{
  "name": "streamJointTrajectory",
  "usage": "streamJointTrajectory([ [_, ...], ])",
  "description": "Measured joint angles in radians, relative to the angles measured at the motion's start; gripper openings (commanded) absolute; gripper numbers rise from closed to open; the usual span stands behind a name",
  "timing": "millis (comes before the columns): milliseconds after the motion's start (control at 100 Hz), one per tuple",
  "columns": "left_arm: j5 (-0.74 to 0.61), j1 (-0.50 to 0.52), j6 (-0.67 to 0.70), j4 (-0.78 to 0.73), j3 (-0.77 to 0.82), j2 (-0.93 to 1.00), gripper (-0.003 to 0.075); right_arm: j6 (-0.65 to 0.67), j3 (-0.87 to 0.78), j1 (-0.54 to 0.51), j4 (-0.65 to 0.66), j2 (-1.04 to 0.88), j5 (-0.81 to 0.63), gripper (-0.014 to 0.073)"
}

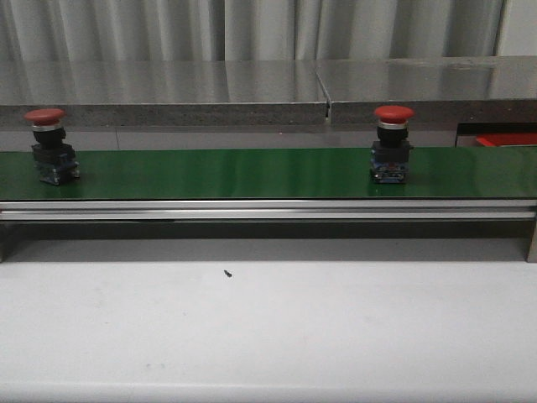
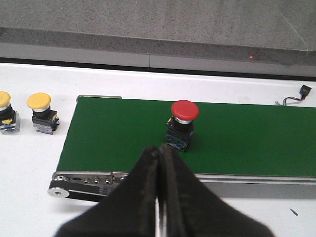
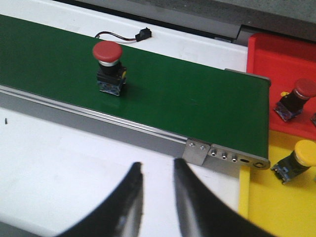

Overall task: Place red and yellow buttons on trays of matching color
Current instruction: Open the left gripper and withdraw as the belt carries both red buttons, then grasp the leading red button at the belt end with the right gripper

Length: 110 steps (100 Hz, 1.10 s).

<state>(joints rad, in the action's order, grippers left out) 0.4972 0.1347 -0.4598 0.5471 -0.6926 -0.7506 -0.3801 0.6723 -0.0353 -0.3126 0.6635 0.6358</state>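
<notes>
Left wrist view: red button (image 2: 184, 124) stands just beyond the pressed-together left end effector (image 2: 158, 150).

left gripper (image 2: 158, 154): black fingers pressed together, empty | right gripper (image 3: 157, 170): black fingers slightly parted, empty

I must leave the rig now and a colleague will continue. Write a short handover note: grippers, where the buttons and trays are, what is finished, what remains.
Left gripper: shut, empty, near the belt's left end.
Right gripper: open, empty, near the belt's right end.
Green belt: carries two red buttons upright, the left red button and the right red button.
Two yellow buttons wait on the white table, off the belt's left end.
Done: two red buttons lie in the red tray, one yellow button in the yellow tray, both trays off the belt's right end.
Left: both belt buttons to red, the waiting yellow ones to yellow.
</notes>
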Motion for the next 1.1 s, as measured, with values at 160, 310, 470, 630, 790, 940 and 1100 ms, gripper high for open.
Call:
streamJointTrajectory([
  [160, 0.0, 0.0, 0.0, 0.001, 0.0, 0.0, -0.0019, 0.0, 0.0, 0.0, -0.038, 0.0, -0.016, 0.0635],
  [310, 0.0, 0.0, 0.0, 0.005, 0.0, 0.0, -0.0019, 0.0, 0.034, 0.0, -0.046, 0.066, -0.021, 0.0636],
  [470, 0.0, 0.0, 0.0, 0.007, 0.0, 0.0, -0.0019, 0.0, 0.12, 0.0, -0.048, 0.242, -0.014, 0.0636],
  [630, -0.002, 0.0, 0.0, 0.007, 0.0, 0.0, -0.0019, 0.0, 0.222, 0.0, -0.048, 0.473, -0.01, 0.0636],
  [790, -0.002, 0.0, 0.0, 0.007, 0.0, 0.0, -0.0019, 0.0, 0.339, 0.0, -0.048, 0.678, -0.01, 0.0636],
  [940, -0.002, 0.0, 0.0, 0.007, 0.0, 0.0, -0.0019, -0.009, 0.438, 0.0, -0.048, 0.829, 0.005, 0.0636],
  [1100, -0.002, 0.0, 0.0, 0.007, 0.0, 0.0, -0.0019, -0.012, 0.526, 0.0, -0.048, 0.942, 0.01, 0.0633],
])
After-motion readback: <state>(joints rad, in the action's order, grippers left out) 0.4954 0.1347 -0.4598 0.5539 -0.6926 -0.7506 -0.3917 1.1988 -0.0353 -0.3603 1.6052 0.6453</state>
